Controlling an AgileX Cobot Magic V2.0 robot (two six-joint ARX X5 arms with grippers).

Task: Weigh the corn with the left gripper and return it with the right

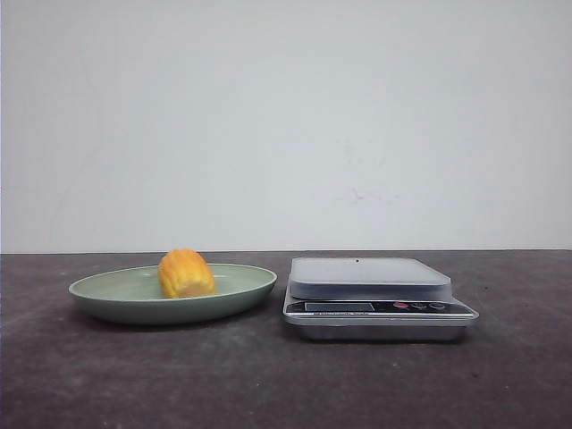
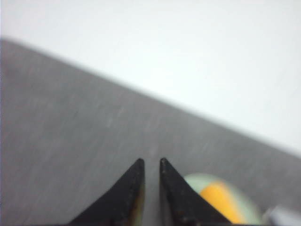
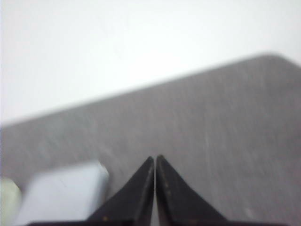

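The corn (image 1: 186, 273), a stubby yellow-orange cob piece, lies in a pale green plate (image 1: 107, 299) on the left of the dark table. Neither gripper shows in the front view. In the left wrist view my left gripper (image 2: 151, 161) hangs over bare table; its fingers stand a narrow gap apart with nothing between them. The corn (image 2: 221, 200) and the plate (image 2: 195, 181) show blurred beside one finger. In the right wrist view my right gripper (image 3: 155, 157) is shut and empty, its tips almost touching, above the table beside the scale (image 3: 61, 195).
A silver kitchen scale (image 1: 375, 299) with a flat grey platform stands just right of the plate; its platform carries nothing. A white wall rises behind the table's far edge. A corner of the scale (image 2: 284, 216) shows in the left wrist view.
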